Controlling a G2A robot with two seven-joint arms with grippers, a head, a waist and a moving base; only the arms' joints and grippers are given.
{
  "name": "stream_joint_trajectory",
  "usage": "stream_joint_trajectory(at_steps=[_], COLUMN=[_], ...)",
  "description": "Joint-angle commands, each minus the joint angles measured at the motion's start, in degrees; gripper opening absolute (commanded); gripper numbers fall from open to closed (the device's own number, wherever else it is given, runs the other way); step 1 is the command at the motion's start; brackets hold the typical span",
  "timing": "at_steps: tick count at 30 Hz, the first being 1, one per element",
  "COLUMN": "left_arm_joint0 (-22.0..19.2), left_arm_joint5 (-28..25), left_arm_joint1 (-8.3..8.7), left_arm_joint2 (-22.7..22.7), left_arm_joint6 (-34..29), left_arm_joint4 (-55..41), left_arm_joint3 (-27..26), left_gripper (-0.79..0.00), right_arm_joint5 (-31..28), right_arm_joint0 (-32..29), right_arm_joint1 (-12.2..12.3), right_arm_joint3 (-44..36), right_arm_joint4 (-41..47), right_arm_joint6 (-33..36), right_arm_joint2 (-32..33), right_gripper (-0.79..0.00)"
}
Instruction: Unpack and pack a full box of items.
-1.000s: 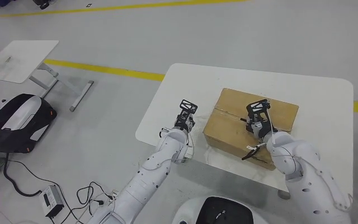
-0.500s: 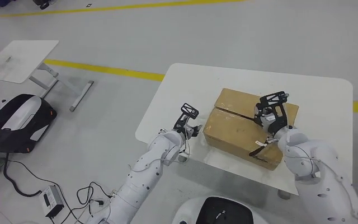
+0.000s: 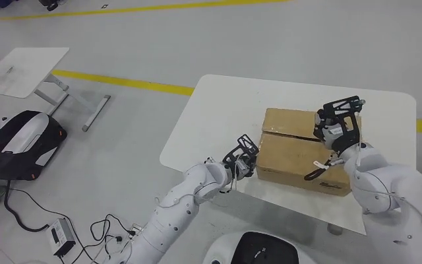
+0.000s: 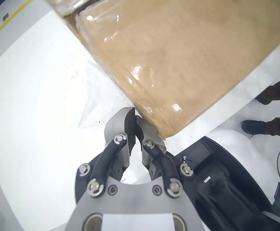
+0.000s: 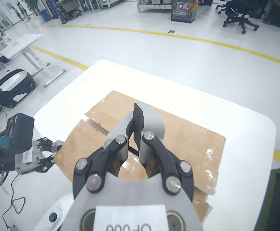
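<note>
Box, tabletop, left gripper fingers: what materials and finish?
The box: brown cardboard, seemingly under clear tape or film; glossy wrinkled highlights near its edges. The table: smooth white top, maybe laminate or painted board; even, low-sheen surface. The left gripper has fingers of bare grey metal by the look, with black ridged pads, probably rubber.

White worktop [image 3: 217,112], rounded corners, on a pale grey floor. At ten o'clock of it: small white side table [image 3: 30,66] on a metal foot. Yellow floor line [image 3: 119,81] runs between the two. At nine o'clock: black-and-white unit [image 3: 26,142], possibly a mobile base. At eight o'clock: loose cables [image 3: 99,231] and a grey power brick [image 3: 60,235] on the floor. Far across the hall: black office chairs [image 5: 239,13], a blue bin [image 5: 44,15].
</note>
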Motion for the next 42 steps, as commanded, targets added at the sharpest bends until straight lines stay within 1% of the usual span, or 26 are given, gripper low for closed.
stream_joint_trajectory(at_steps=[1, 2, 3, 4, 5, 13, 16, 19, 22, 27, 32, 35, 36, 37, 39, 40, 41, 42], left_arm_joint0=[0.44, 0.62, 0.79, 0.96, 1.13, 2.88, 3.65, 3.36, 2.08, -1.59, -4.80, -6.48, -6.93, -7.44, -8.60, -9.06, -9.47, -10.12], left_arm_joint5=[-1.15, -1.06, -0.94, -0.91, -0.85, 0.89, 2.72, 3.52, 4.01, 4.69, 7.94, 8.27, 8.38, 8.31, 7.96, 7.90, 7.36, 6.66], left_arm_joint1=[0.11, 0.16, 0.20, 0.24, 0.28, 0.96, 1.22, 1.37, 1.31, 0.83, 0.25, -0.07, -0.20, -0.34, -0.54, -0.65, -0.81, -0.90], left_arm_joint2=[0.44, 0.43, 0.44, 0.46, 0.35, -2.89, -4.75, -5.41, -4.90, -2.23, 0.44, 1.30, 1.43, 1.54, 1.77, 1.86, 1.82, 1.72], left_arm_joint6=[0.39, 0.35, 0.27, 0.22, 0.12, -0.85, -0.10, 0.57, 1.49, 2.27, 2.50, 1.99, 1.69, 1.22, 0.42, -0.05, -0.68, -1.50], left_arm_joint4=[0.23, 0.38, 0.47, 0.32, -0.05, -1.82, -2.19, -1.86, -1.76, -1.72, 0.44, -0.88, -1.94, -3.39, -5.31, -6.40, -8.97, -10.81], left_arm_joint3=[-0.79, -0.90, -0.92, -0.91, -0.76, -0.92, -0.72, 0.49, 2.73, 7.56, 12.87, 15.57, 16.56, 17.50, 19.21, 20.19, 21.08, 21.90], left_gripper=[-0.751, -0.591, -0.456, -0.246, 0.000, 0.000, 0.000, 0.000, 0.000, 0.000, 0.000, 0.000, -0.022, -0.074, -0.320, -0.403, -0.514, -0.594], right_arm_joint5=[-0.30, -0.52, -0.72, -0.91, -1.15, -2.48, -2.28, -1.81, -1.49, -0.78, -0.20, 0.14, 0.23, 0.24, 0.32, 0.33, 0.32, 0.30], right_arm_joint0=[-0.18, -0.30, -0.42, -0.46, -0.44, 0.42, 0.67, 0.92, 1.03, 1.19, 0.98, 0.68, 0.58, 0.48, 0.30, 0.24, 0.18, 0.15], right_arm_joint1=[0.04, 0.04, 0.03, -0.02, -0.08, -0.93, -1.18, -1.38, -1.50, -1.64, -1.76, -1.78, -1.78, -1.79, -1.80, -1.81, -1.82, -1.83], right_arm_joint3=[-0.36, -0.30, 0.04, 0.53, 1.17, 6.85, 9.40, 11.42, 12.37, 12.95, 12.49, 12.15, 12.05, 11.97, 11.82, 11.75, 11.70, 11.64], right_arm_joint4=[0.00, -0.02, 0.07, 0.34, 0.43, 1.44, 1.05, 0.67, 0.24, -0.22, -0.60, -0.79, -0.83, -0.89, -0.97, -1.02, -1.06, -1.13], right_arm_joint6=[0.35, 0.57, 0.66, 0.65, 0.65, -1.61, -2.42, -2.40, -2.09, -1.65, -1.36, -1.25, -1.26, -1.25, -1.25, -1.25, -1.23, -1.28], right_arm_joint2=[0.09, -0.01, -0.23, -0.54, -1.01, -5.65, -6.75, -7.47, -7.82, -7.94, -8.00, -7.82, -7.74, -7.70, -7.59, -7.56, -7.53, -7.49], right_gripper=[-0.785, -0.785, -0.785, -0.785, -0.785, -0.785, -0.785, -0.785, -0.785, -0.785, -0.785, -0.785, -0.785, -0.785, -0.785, -0.785, -0.785, -0.785])
